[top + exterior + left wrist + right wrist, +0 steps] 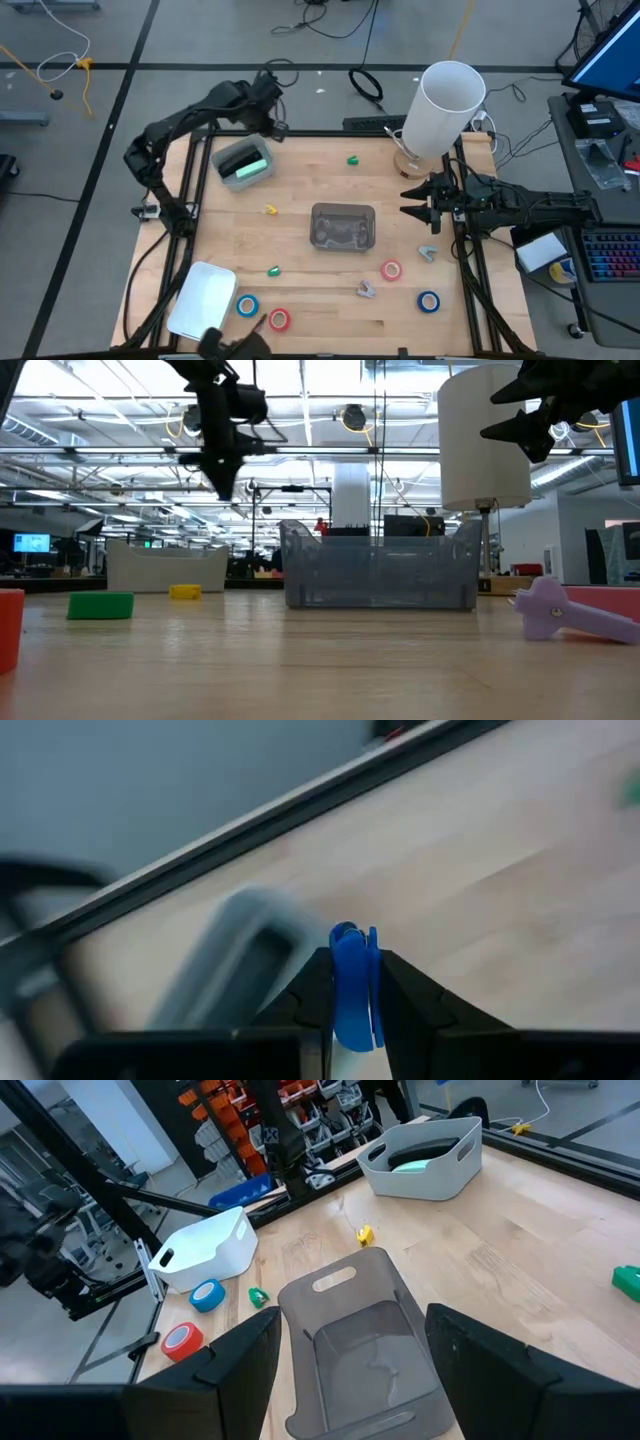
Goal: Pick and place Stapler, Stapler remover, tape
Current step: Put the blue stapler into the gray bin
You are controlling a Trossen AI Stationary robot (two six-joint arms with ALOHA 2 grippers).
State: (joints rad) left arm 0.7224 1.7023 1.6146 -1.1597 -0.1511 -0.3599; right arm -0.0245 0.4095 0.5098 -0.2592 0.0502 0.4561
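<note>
Left gripper [352,982] pinches a small blue clip between its fingers, held above the far-left part of the table, beside the grey bin [243,162] at the back left. Mint-green stapler [241,167] lies inside that grey bin. Tape rolls on the wood: blue [247,305] and red [279,319] near the front left, just beside the white bin [203,299]; pink [391,269] and blue [429,301] toward the front right. Two small pale pieces, one near the front centre [366,290] and one just right of the pink roll [428,253]; cannot tell which is the stapler remover.

Right gripper [416,207] hangs spread wide at the right edge of the table, level with the clear bin [343,226] in the middle, nothing between its fingers. Small green blocks [352,159] [274,270] and a yellow piece [270,210] are scattered around the clear bin. White cylinder [445,108] stands at the back right corner.
</note>
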